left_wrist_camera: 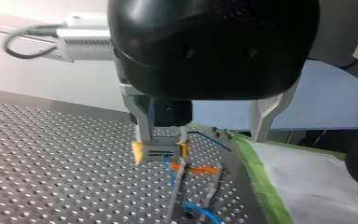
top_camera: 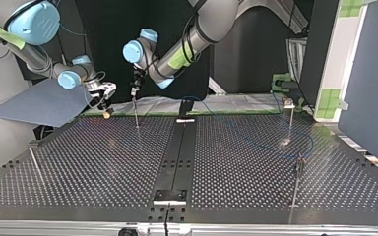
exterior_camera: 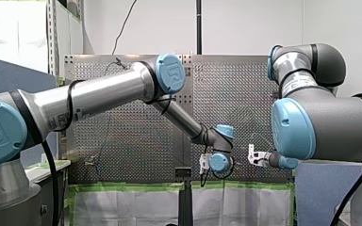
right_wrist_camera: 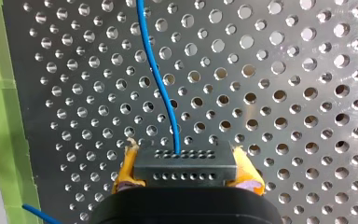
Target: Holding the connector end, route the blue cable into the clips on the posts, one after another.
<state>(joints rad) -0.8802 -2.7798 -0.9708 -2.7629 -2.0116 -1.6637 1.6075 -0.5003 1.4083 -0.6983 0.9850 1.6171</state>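
Note:
My right gripper (right_wrist_camera: 186, 171) is shut on the black connector (right_wrist_camera: 186, 159), its yellow pads (right_wrist_camera: 123, 172) at either end. The blue cable (right_wrist_camera: 161, 79) leaves the connector and runs ahead over the perforated plate. In the left wrist view, my left gripper (left_wrist_camera: 201, 137) hangs open, its metal fingers (left_wrist_camera: 262, 119) wide apart. The held connector (left_wrist_camera: 161, 151) sits just under one of those fingers. Below it stands a post clip (left_wrist_camera: 200, 170) with an orange band, and the cable (left_wrist_camera: 170, 175) runs down beside it. In the top view both grippers hover at the far edge, my left gripper (top_camera: 135, 91) above a thin post (top_camera: 137, 114).
More thin posts stand at the top view's right (top_camera: 291, 118), near right (top_camera: 297, 184) and near left (top_camera: 35, 164). The cable (top_camera: 246, 140) trails across the right half of the table (top_camera: 103, 167). Green tape (left_wrist_camera: 256, 172) and a white sheet line the table's far edge.

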